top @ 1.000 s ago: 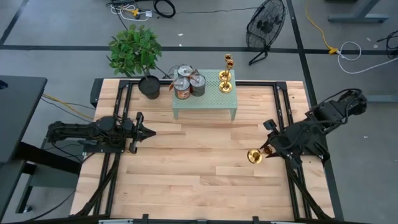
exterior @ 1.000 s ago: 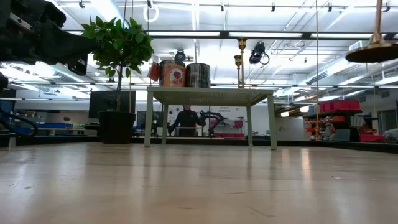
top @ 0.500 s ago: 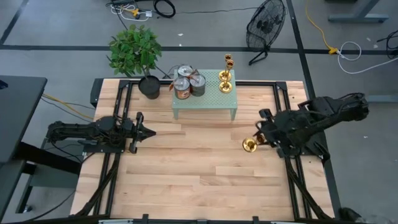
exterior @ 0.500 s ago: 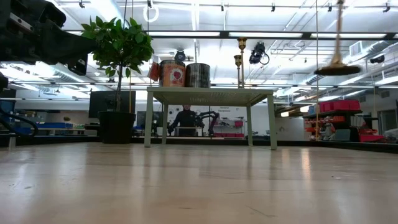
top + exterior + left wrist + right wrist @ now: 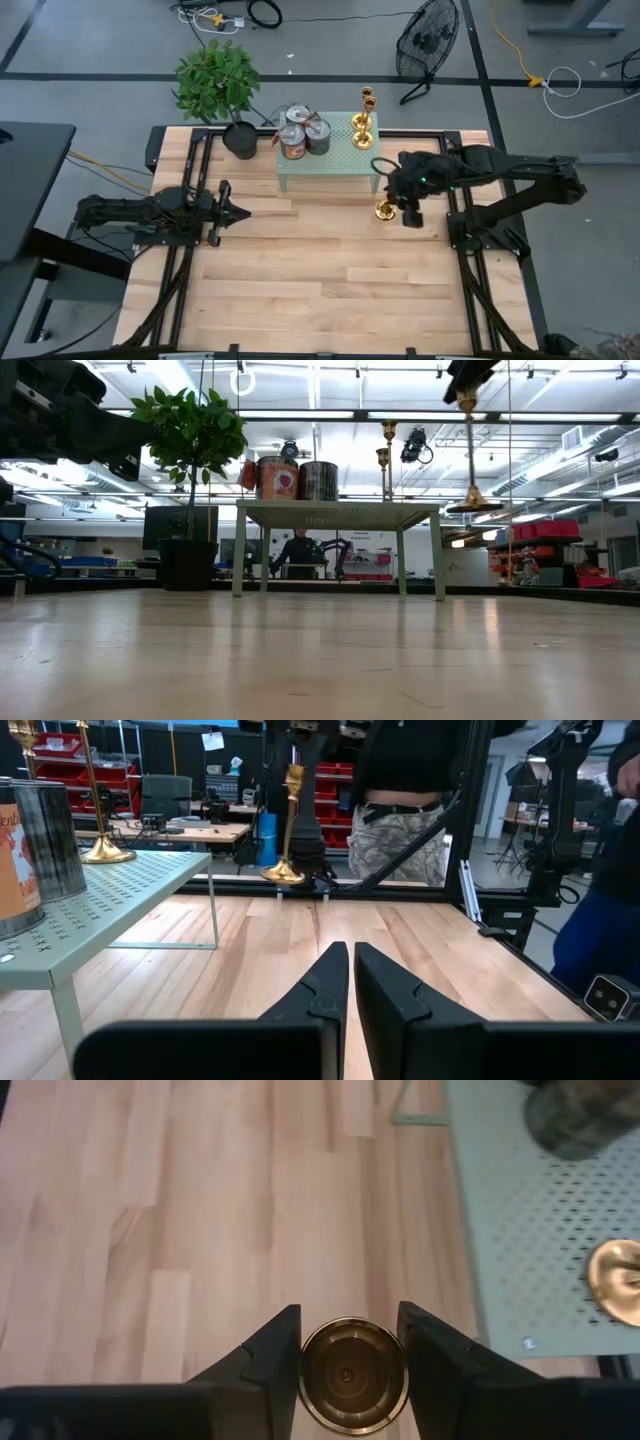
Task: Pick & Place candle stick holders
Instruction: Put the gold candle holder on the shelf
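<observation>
Candle stick holder (image 5: pixel 385 209) has been swinging from the table's right edge toward the green shelf (image 5: pixel 330 160) | right gripper (image 5: pixel 400 203) is clamping it upright in the air, seemingly just off the shelf's right front corner | two holders (image 5: pixel 363 123) are standing on the shelf's right back corner | left gripper (image 5: pixel 232 212) is waiting closed near the left edge

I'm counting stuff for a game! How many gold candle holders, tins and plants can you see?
Gold candle holders: 3 (two on the green stand, one carried by the right hand)
Tins: 3
Potted plants: 1
Total: 7
</observation>
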Controlling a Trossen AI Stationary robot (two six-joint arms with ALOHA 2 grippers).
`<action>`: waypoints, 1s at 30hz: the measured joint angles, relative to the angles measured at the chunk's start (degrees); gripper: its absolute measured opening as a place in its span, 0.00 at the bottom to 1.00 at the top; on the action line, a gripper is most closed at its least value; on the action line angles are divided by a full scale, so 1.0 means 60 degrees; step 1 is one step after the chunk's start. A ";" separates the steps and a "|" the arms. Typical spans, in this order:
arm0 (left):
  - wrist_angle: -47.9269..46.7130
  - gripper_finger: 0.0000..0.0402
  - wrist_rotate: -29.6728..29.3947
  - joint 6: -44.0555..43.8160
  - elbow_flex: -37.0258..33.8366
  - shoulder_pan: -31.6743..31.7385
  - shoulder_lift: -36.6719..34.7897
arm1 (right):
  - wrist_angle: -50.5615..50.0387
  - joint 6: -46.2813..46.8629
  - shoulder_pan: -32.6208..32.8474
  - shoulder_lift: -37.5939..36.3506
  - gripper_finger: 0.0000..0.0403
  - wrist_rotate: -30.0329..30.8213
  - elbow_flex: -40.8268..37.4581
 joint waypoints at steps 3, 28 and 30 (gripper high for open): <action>0.0000 0.07 0.0000 -0.0003 0.0003 0.0000 0.0000 | -0.0009 0.0194 -0.0342 0.0310 0.36 0.0004 0.0478; 0.0000 0.07 0.0000 -0.0003 0.0001 -0.0004 -0.0004 | 0.0060 0.0884 -0.1854 0.1519 0.36 -0.0579 0.3065; 0.0002 0.07 0.0000 -0.0002 0.0002 -0.0002 -0.0003 | 0.0040 0.0853 -0.1999 0.1523 0.36 -0.0572 0.3116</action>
